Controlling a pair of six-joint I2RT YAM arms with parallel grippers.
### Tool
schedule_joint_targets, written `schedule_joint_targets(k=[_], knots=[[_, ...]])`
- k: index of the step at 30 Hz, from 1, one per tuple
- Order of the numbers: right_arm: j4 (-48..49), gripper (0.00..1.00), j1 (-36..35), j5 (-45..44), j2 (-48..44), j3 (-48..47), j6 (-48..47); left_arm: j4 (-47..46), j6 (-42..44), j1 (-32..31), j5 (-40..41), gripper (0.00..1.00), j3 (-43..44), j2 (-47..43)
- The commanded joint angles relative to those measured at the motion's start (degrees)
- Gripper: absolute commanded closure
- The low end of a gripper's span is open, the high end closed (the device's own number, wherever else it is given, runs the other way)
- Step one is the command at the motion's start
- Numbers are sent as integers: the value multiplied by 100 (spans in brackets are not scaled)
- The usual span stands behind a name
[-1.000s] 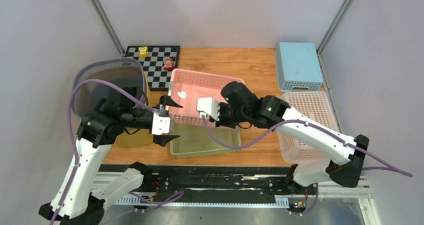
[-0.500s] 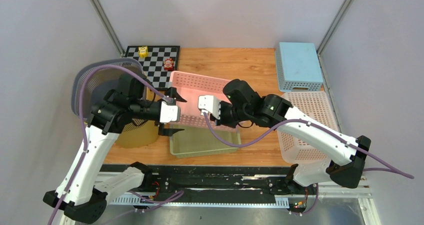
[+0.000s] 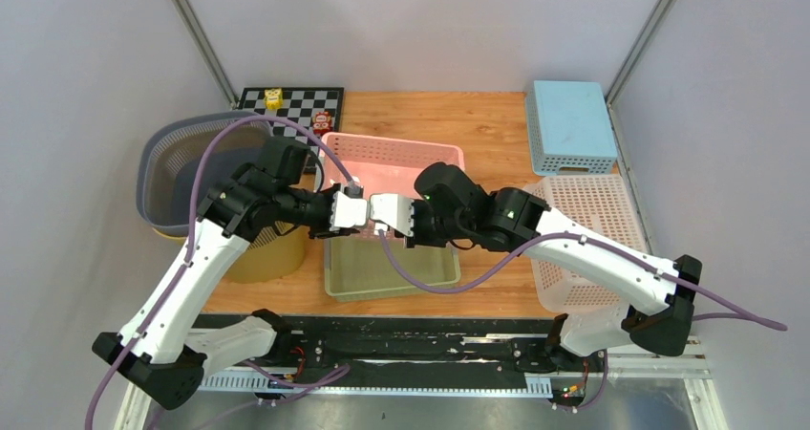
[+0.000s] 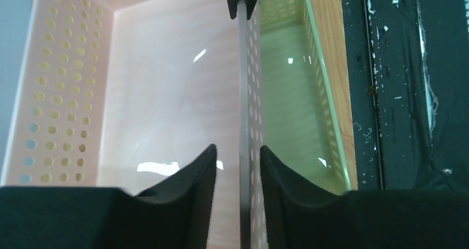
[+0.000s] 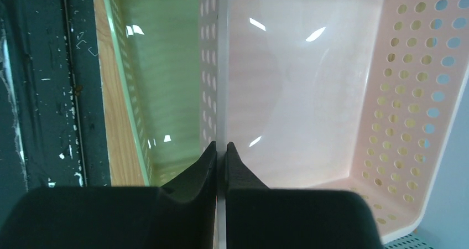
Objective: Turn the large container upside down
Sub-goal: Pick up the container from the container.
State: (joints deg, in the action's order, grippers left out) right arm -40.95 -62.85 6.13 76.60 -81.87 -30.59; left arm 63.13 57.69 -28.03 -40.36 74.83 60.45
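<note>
The large container is a pink perforated basket [image 3: 396, 153] at the table's middle, open side up; its near long wall hangs over a green tray. My right gripper [image 3: 378, 215] is shut on that near wall, which is pinched between the fingers in the right wrist view [image 5: 220, 144]. My left gripper [image 3: 357, 210] comes from the left and straddles the same wall [image 4: 238, 147]. One finger is inside the pink basket [image 4: 166, 94] and one outside, with a thin gap showing on each side. The two grippers nearly touch each other.
A green tray [image 3: 401, 272] lies under the pink basket's near edge. A grey mesh basket [image 3: 181, 162] on a yellow tub [image 3: 272, 258] stands left. Behind it is a checkerboard [image 3: 296, 115] with small toys. A blue crate [image 3: 571, 124] and a pale perforated basket [image 3: 583, 239] stand right.
My left arm has swung right to the pink basket's near wall and its jaws have narrowed around it. The basket, tilted up before, now sits more level.
</note>
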Motion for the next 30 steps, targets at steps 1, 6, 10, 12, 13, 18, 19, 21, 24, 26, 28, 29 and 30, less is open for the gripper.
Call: schedule_joint_targets(k=[1, 6, 10, 12, 13, 18, 19, 21, 24, 26, 28, 29, 30], knots=[[243, 98, -195, -591, 22, -188, -244, 70, -69, -111, 237, 69, -17, 151], [306, 97, -279, -871, -4, -143, -350, 144, -96, -176, 316, 94, -37, 274], [327, 97, -289, -928, -59, -137, -451, 147, -104, -185, 280, 100, -77, 262], [304, 90, -289, -932, -117, -104, -547, 138, -88, -185, 257, 100, -96, 237], [294, 82, -285, -921, -168, -81, -622, 138, -71, -185, 242, 100, -93, 226], [133, 33, -280, -716, -658, 223, -1281, 196, 171, -185, 154, 100, -104, 111], [79, 28, -274, -703, -779, 276, -1447, 211, 231, -185, 141, 100, -110, 86], [-180, 24, -256, -609, -1000, 310, -1774, 232, 323, -185, 101, 100, -107, 50], [-790, 22, -204, -469, -1337, 203, -2309, 326, 473, -185, 39, 100, -70, 47], [-1114, 22, -148, -473, -1591, 129, -2645, 439, 574, -185, -35, 100, -6, 92], [-1354, 22, -95, -532, -1843, 150, -2874, 589, 648, -185, -143, 100, 88, 169], [-1409, 22, -84, -586, -1967, 230, -3006, 684, 715, -185, -217, 100, 179, 213], [-1449, 23, -66, -604, -2120, 345, -3146, 816, 796, -185, -301, 100, 250, 264]])
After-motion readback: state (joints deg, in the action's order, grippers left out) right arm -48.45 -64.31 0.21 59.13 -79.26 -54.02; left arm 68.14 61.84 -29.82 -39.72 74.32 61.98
